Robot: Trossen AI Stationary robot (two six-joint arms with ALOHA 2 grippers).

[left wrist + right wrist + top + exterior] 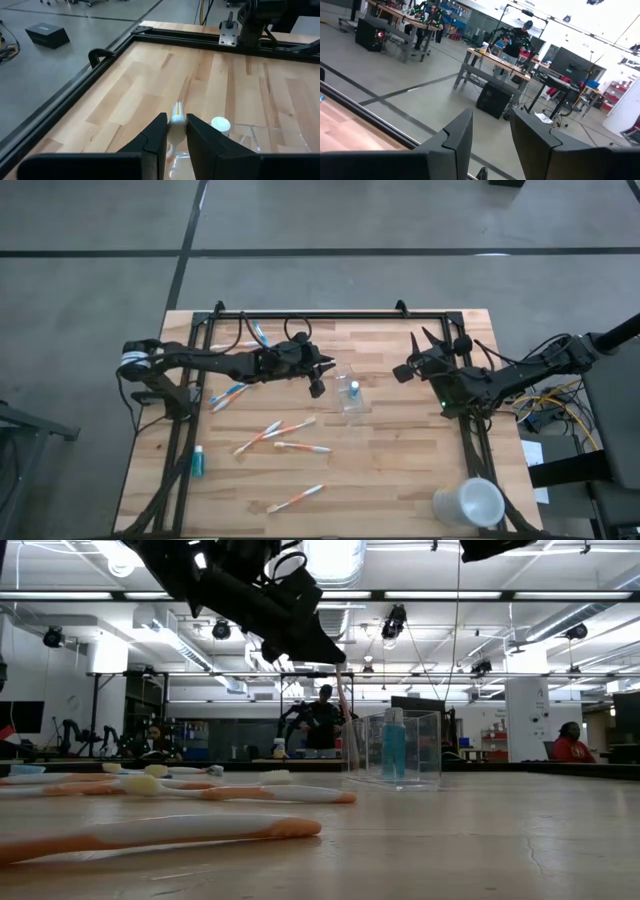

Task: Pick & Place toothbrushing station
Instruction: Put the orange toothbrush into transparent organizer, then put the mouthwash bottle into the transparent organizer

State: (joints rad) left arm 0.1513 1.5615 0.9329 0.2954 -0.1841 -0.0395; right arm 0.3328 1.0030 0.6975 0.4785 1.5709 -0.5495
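Note:
The small clear plastic cup (pixel 352 398) stands upright near the table's middle, with a blue tube (pixel 394 745) on end inside it. My left gripper (pixel 318 383) hovers just left of the cup, shut on a white-and-orange toothbrush (pixel 176 114). Several more toothbrushes (pixel 285 435) lie flat on the wood to the left of and nearer than the cup. My right gripper (pixel 414 366) waits open to the right of the cup, with nothing between its fingers. My left gripper pinches the toothbrush between its two fingers, and the white end (pixel 177 107) sticks out past the fingertips. The fingers come from the table's left, slanting a little downward. The thin handle (pixel 347 715) hangs below them beside the cup's left wall, clear of the table. Whether its lower end is inside the cup, I cannot tell.
A larger opaque white cup (pixel 468 503) stands upright at the near right corner. A small blue-green thing (pixel 198 461) lies by the left frame rail. Two toothbrushes (pixel 258 333) lie at the far left. A black frame (pixel 330 315) borders the table.

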